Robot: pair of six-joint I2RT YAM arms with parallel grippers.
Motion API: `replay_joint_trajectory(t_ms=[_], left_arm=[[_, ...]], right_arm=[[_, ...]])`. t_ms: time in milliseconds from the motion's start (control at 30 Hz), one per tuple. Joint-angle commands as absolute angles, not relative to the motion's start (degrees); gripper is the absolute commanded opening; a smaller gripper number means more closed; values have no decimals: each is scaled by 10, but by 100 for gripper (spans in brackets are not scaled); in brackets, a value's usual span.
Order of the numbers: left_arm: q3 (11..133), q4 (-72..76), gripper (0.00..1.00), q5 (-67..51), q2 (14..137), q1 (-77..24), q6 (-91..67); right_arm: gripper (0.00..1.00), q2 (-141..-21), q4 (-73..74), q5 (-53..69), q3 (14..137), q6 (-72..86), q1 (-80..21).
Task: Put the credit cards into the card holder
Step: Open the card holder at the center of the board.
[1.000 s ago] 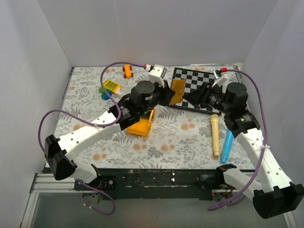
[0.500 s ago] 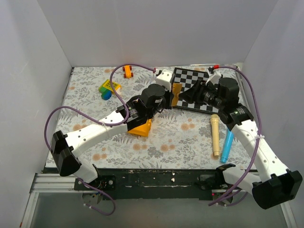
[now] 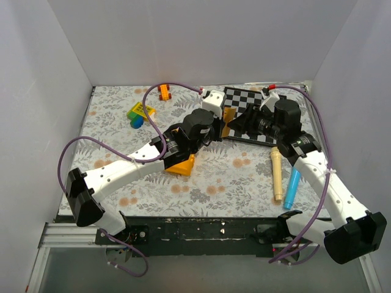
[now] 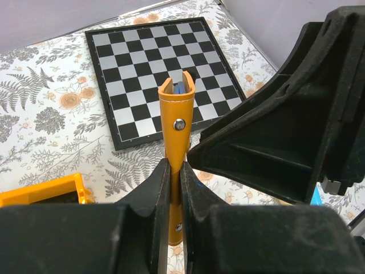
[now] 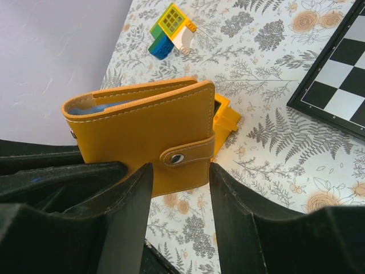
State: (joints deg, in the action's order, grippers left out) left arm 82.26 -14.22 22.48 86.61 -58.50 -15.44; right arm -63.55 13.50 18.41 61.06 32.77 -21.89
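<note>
My left gripper (image 3: 220,126) holds the mustard yellow card holder (image 3: 228,119) upright in the air over the near-left edge of the chequered board, shut on its lower edge. The left wrist view shows the card holder (image 4: 177,114) edge-on between my left gripper's (image 4: 175,171) jaws, with pale blue lining at its top. My right gripper (image 3: 237,126) faces it from the right, open. In the right wrist view the card holder's (image 5: 142,131) flat side and snap strap sit just beyond my right gripper (image 5: 179,168), not gripped by it. No credit cards are in view.
The black-and-white chequered board (image 3: 256,108) lies at the back right. A yellow bin (image 3: 181,163) sits under the left arm. A wooden stick (image 3: 277,174) and a blue marker (image 3: 292,188) lie at the right. Toy blocks (image 3: 139,113) and an orange car (image 3: 164,91) lie at the back left.
The right gripper has moved left, closer to the card holder. The left arm has shifted its pose while keeping the card holder gripped at about the same spot.
</note>
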Motion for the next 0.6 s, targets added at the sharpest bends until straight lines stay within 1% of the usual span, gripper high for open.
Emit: replay_joint_trajectory(t_ms=[0, 200, 267, 333, 567], left_arm=[[847, -135, 0, 224, 862, -591, -149], [845, -134, 0, 207, 862, -593, -151], [842, -133, 0, 199, 861, -594, -155], [839, -131, 0, 188, 859, -594, -160], [833, -122, 0, 166, 852, -596, -173]], right_arm=[[52, -641, 111, 179, 638, 328, -223], [51, -642, 108, 173, 636, 328, -224], [49, -642, 108, 171, 636, 327, -224], [47, -642, 107, 172, 636, 326, -223], [30, -643, 106, 170, 634, 329, -224]])
